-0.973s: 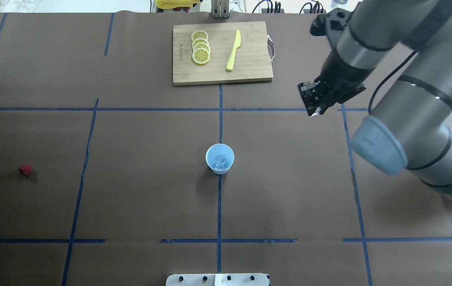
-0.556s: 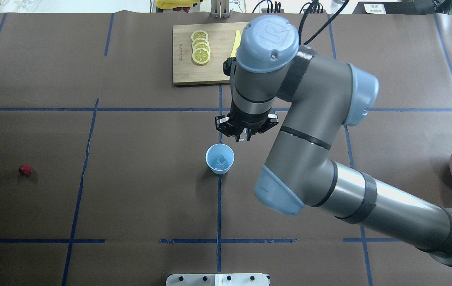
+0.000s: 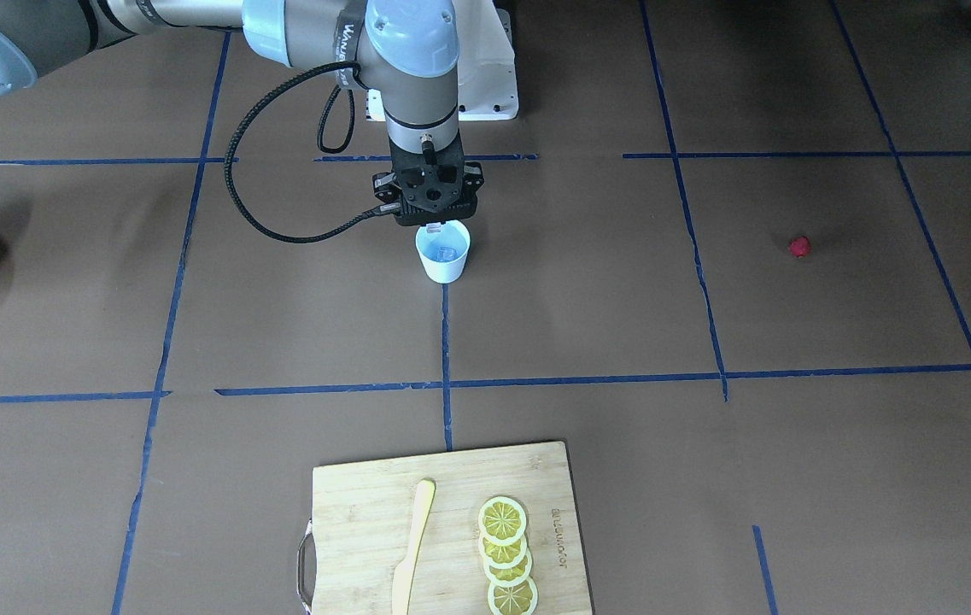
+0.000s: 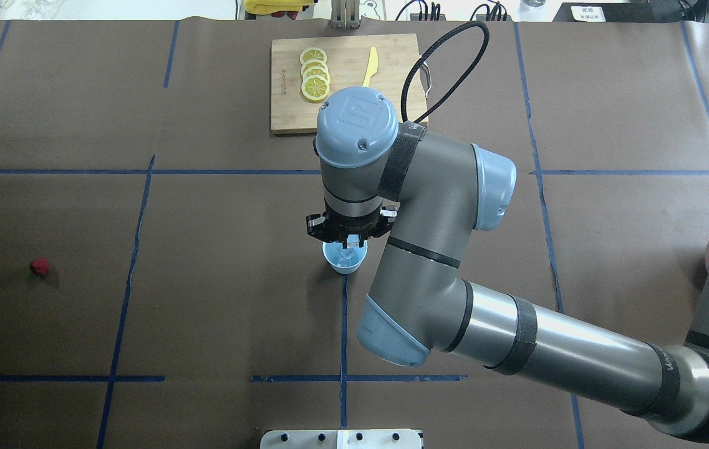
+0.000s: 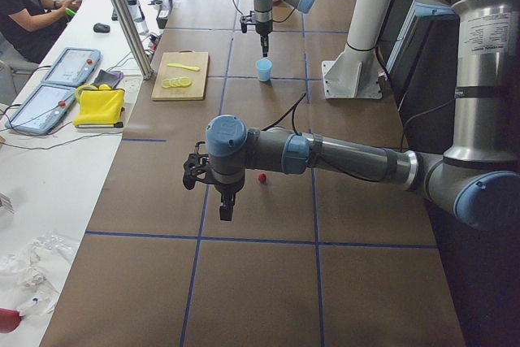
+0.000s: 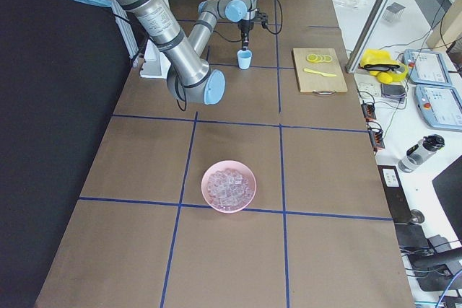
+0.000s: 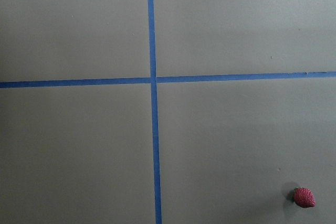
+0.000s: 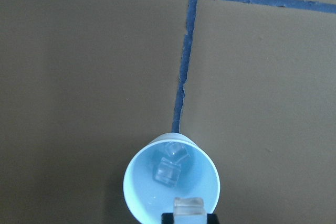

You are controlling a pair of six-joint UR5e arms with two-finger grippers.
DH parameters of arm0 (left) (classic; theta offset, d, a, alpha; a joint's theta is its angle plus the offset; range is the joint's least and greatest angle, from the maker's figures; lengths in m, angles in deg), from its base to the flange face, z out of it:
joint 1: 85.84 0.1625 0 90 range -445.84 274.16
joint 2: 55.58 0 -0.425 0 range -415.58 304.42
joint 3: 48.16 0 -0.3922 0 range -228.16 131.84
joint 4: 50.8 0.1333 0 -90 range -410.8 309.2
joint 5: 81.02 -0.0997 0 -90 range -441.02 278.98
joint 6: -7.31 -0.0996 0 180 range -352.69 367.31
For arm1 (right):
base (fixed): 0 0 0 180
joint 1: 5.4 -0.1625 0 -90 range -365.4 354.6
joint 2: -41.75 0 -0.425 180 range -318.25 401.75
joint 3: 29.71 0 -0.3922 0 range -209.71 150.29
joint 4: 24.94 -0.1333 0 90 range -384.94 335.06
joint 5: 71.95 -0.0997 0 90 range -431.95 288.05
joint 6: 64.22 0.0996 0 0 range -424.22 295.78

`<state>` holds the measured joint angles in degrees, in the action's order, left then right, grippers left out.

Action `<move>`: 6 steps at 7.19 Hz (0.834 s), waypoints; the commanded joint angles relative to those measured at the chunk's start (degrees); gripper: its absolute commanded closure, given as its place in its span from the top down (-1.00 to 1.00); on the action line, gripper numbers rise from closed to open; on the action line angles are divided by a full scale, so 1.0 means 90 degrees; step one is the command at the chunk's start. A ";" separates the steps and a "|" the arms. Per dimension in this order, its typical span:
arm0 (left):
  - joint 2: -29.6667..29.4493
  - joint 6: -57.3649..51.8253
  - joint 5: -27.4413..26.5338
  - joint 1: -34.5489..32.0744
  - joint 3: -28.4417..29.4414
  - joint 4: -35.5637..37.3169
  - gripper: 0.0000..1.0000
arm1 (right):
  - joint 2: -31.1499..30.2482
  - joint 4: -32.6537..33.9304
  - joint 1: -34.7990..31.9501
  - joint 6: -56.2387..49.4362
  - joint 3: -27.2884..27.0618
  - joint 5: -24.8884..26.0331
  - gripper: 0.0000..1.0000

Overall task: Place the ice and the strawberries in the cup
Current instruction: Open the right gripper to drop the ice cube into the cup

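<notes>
Two ice cubes lie in the cup; my right gripper pinches a third cube over its rim; centre before releasing.

Grey tubular arms wear pale-blue joint caps, black cable.

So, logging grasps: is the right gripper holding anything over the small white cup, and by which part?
Yes: the right gripper pinches a small clear ice cube by its sides, over the white cup.
</notes>
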<state>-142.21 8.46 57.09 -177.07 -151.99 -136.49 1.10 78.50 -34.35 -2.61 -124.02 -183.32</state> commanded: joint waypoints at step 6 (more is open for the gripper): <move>-0.0033 0.0000 -0.0004 0.0000 0.0033 -0.0010 1.00 | 0.0113 -0.0038 0.0033 0.0000 0.0137 0.0030 0.98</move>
<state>-142.47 8.46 57.05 -177.07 -151.70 -136.51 2.09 78.16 -33.99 -2.60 -122.74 -183.05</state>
